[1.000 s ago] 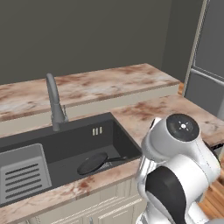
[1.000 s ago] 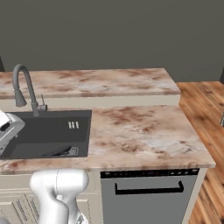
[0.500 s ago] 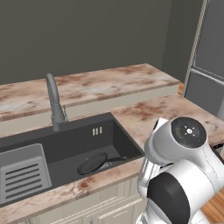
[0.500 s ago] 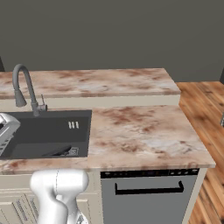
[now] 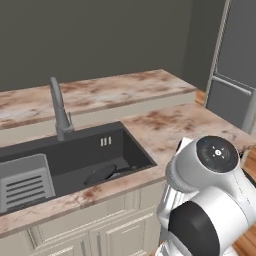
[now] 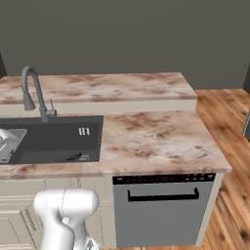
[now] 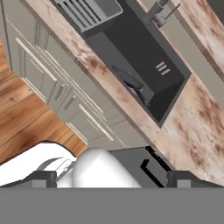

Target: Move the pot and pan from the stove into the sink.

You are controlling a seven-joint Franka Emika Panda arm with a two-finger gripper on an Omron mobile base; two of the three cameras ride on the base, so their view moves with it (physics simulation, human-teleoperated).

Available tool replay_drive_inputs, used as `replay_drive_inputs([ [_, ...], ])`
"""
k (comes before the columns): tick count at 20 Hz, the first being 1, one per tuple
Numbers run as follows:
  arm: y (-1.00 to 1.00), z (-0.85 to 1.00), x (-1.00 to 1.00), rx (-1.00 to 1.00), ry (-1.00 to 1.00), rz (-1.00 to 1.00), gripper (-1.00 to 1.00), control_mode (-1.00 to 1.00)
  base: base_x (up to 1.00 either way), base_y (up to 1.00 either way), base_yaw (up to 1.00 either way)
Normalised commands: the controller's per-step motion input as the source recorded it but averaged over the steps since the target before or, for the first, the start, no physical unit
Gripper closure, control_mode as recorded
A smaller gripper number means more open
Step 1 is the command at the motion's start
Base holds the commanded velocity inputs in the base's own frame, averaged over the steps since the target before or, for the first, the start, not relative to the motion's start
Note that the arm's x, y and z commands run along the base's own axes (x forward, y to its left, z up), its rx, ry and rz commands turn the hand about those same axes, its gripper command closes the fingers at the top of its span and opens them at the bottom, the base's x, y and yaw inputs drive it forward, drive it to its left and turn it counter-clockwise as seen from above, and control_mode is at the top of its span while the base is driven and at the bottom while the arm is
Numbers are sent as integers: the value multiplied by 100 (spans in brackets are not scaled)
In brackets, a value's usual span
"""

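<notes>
Seen from left to right, the ribbed rack (image 5: 25, 182) lies at the left end of the sink (image 5: 125, 145), the faucet (image 5: 59, 107) rises behind the basin, and the pan (image 5: 102, 174) is found inside it, right of the rack. The pincer's tips are spread wide, with nothing between them. The pot is judged to be still outstanding, so the base should be driven clear of the bench (image 5: 165, 120) toward the stove before the arm is lowered.

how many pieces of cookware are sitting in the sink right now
1: the pan lies on the floor of the sink, towards its right end, right of the ribbed rack. The near sink wall could hide something else.
</notes>
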Motion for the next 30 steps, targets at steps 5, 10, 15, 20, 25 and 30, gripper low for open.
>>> replay_drive_inputs([
  [5,0,0,0,0,0,0,-100,100,-67,-5,0],
  [10,0,0,0,0,0,0,-100,100,-2,0,0],
  [15,0,0,0,0,0,0,-100,100,0,-16,-29],
  [20,0,0,0,0,0,0,-100,100,0,-7,-42],
  [25,0,0,0,0,0,0,-100,100,0,0,-47],
  [30,0,0,0,0,0,0,-100,100,0,0,-47],
])
